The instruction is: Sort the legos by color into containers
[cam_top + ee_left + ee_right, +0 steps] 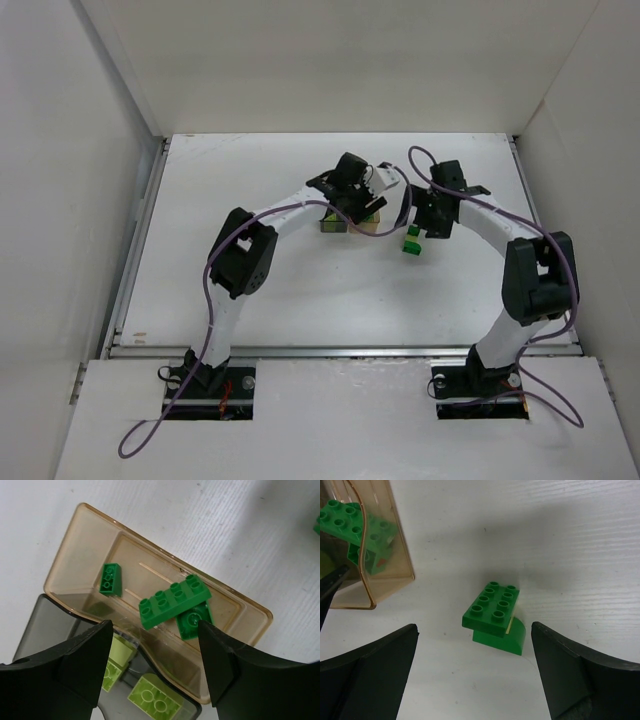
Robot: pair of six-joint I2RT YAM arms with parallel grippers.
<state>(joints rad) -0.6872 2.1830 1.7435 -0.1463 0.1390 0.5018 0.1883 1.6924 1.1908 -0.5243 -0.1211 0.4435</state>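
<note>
The left gripper (155, 630) hangs with its jaws spread wide and nothing between them. Directly under the gap lies the amber container (67, 570). It holds three green legos (172, 600): a long one leaning on a second, and a small one apart, further ahead and to the left. Nearer the gripper, touching the amber box, is the grey container (35, 625). The pale legos (152, 700) inside it are partly covered by the left finger, so their number cannot be told. At the far right edge of this view a green sliver (317, 525) is cut off.

The right gripper (474, 627) is also wide open and empty. A mostly green stack (492, 605) sits on the table (570, 540) just ahead of the gap, touching neither finger. It is a flat studded brick above a curved piece that is half hidden beneath it, with a yellow-green piece between them. Ahead and to the left, the amber container's corner stands apart from the stack, with bare table between them. A dark shape (330, 585) at the left edge is cropped and cannot be identified.

From above, both wrists crowd the containers mid-table. White walls (60, 200) stand well off on both sides.
</note>
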